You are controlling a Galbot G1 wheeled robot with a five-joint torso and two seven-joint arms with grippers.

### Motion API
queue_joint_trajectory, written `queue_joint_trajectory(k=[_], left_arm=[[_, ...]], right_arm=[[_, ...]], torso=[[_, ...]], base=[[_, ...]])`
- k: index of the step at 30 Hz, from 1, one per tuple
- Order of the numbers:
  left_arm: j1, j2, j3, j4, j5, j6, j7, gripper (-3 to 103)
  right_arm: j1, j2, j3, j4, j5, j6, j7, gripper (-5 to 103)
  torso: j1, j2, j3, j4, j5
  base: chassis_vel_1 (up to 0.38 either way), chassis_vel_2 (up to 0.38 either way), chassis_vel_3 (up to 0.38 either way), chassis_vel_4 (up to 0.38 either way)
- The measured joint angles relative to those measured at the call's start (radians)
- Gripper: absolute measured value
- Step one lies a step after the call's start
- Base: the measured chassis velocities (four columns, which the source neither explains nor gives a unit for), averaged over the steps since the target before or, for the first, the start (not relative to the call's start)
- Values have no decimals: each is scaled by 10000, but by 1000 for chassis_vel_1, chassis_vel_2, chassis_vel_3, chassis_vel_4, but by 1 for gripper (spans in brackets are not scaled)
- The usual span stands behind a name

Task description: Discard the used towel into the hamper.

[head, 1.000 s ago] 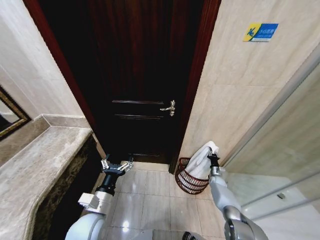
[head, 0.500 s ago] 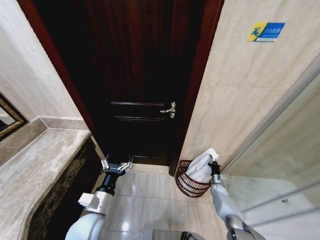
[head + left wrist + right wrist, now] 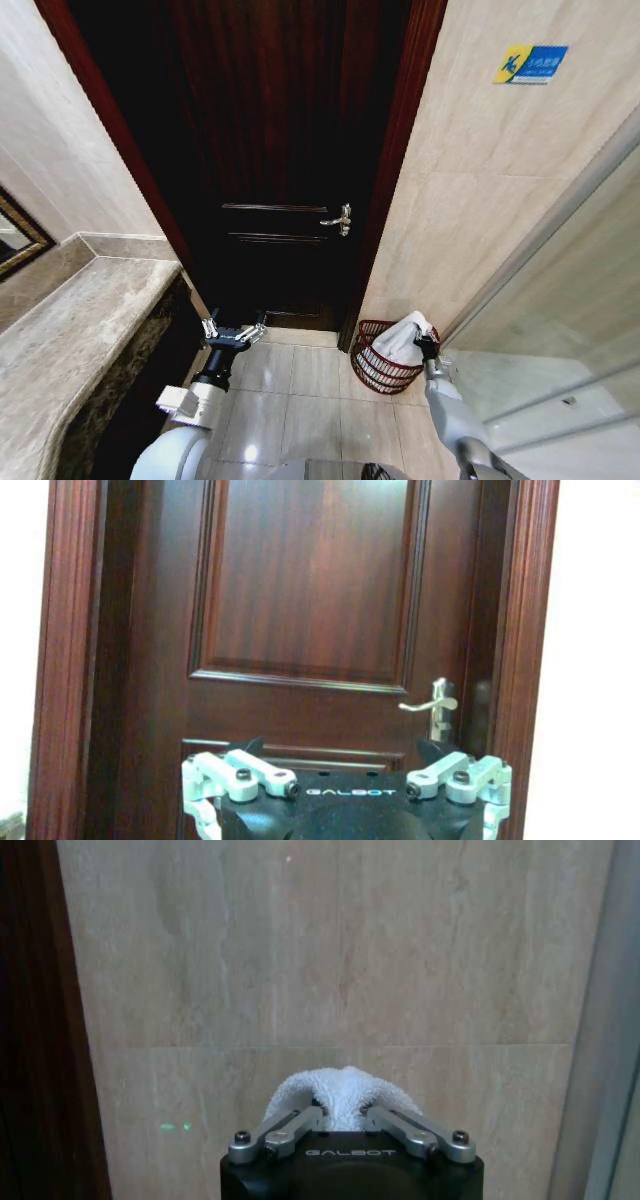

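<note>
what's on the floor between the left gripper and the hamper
Bare pale floor tile, seen in the head view, between the left gripper and the hamper.

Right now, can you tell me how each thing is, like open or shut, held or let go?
Door: shut.
Towel: pinched by the right gripper, lower part inside the hamper.
Hamper: upright on the floor beside the door frame.
Left gripper: fingers open, holding nothing, facing the door.

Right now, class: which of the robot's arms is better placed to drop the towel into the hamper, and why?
Right. The right gripper already pinches the towel over the hamper; the left gripper hangs open near the door.
</note>
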Motion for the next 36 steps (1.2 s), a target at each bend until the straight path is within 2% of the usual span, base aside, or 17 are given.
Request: queue_joint_trajectory(k=[6,13,23,28,30,33,34,36], left_arm=[[0,1,0,0,0,0,0,99],[0,0,0,0,0,0,0,99],[0,0,0,0,0,0,0,99],[0,0,0,0,0,0,0,99],[-1,0,0,0,0,0,0,99],[0,0,0,0,0,0,0,99],[0,0,0,0,0,0,0,99],[0,0,0,0,0,0,0,99]], right_arm=[[265,1,12,-43,-187,-343,-21,7],[141,-12,4,-81,-240,-709,-405,7],[-35,-71,-5,-214,-553,-1149,-377,7],[-40,-76,23,-250,-1039,-1343,-224,7],[-87,-87,39,-157,-1394,-1607,-187,7],[-133,-191,25,27,-1889,-2670,-233,7],[-133,-191,25,27,-1889,-2670,-233,7],[-8,-269,17,27,-2010,-3294,-333,7]], torso=[[2,0,0,3,0],[1,0,0,0,3],[9,-1,2,2,1],[7,-1,2,3,1],[1,0,0,4,0],[-3,0,-1,0,1],[-3,0,-1,0,1],[-4,0,-1,-2,0]], base=[[0,0,0,0],[0,0,0,0],[-48,53,46,-44],[-12,7,12,-10],[0,0,0,0],[0,0,0,0],[0,0,0,0],[0,0,0,0]])
